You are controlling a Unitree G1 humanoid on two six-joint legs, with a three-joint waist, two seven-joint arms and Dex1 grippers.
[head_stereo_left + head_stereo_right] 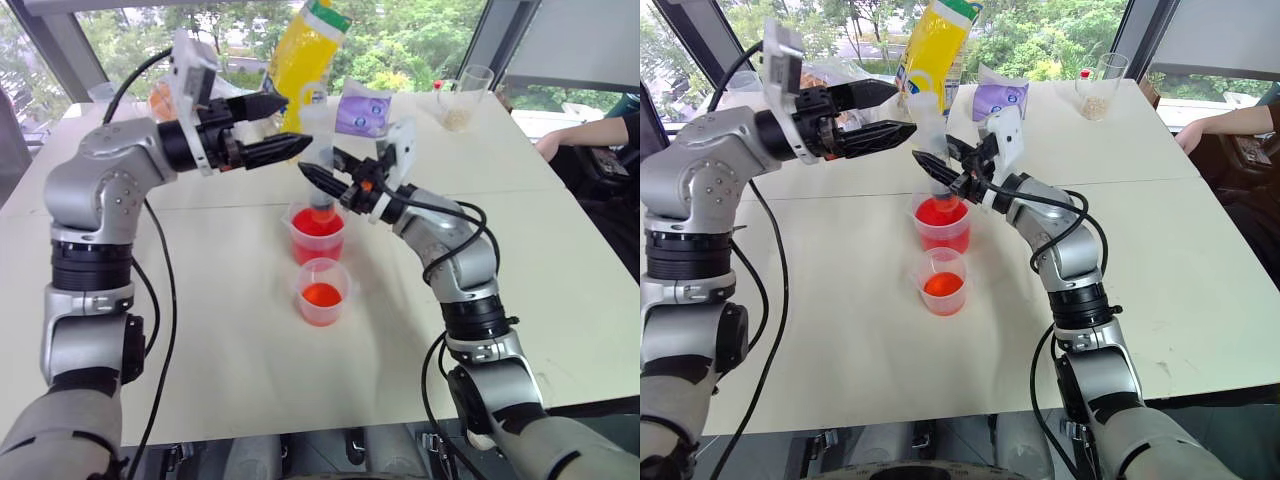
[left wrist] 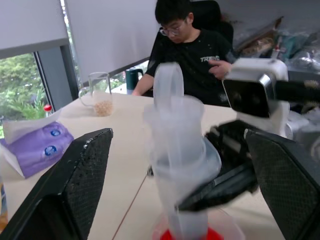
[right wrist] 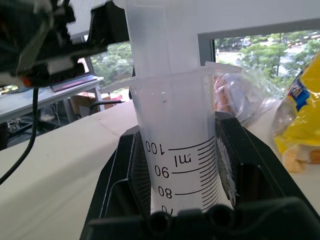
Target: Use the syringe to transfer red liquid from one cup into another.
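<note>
My right gripper [image 1: 335,178] is clamped on the syringe [image 1: 320,160], fingers pinching the barrel just under its flange, and the syringe stands near upright with its tip down inside the beaker [image 1: 318,232], in or just above the red liquid [image 1: 317,223]; I can't tell which. My left gripper [image 1: 287,125] is spread wide, one finger [image 1: 252,104] on either side of the plunger top, neither touching it as far as I can see. Here's the worry: the upper barrel reads clear in my right wrist view, but there's red liquid below the plunger's seal, so if I lift away from the beaker now I carry only that much across. If my left fingers close off-centre on that plunger, they could push the syringe sideways in my right grip and tip the beaker, and that's red liquid all over the table [image 1: 220,330]. Pull the plunger with the tip above the surface and I draw air; pull too hard and the barrel could slip through my right fingers. The cup [image 1: 323,291] sits just in front of the beaker, nearer me, already holding a little red, so a low swing of the tip could clip its rim. A yellow bag [image 1: 300,55] and a purple pack [image 1: 362,108] lie beyond the beaker, and a person's arm [image 1: 590,135] rests well off to its right.
</note>
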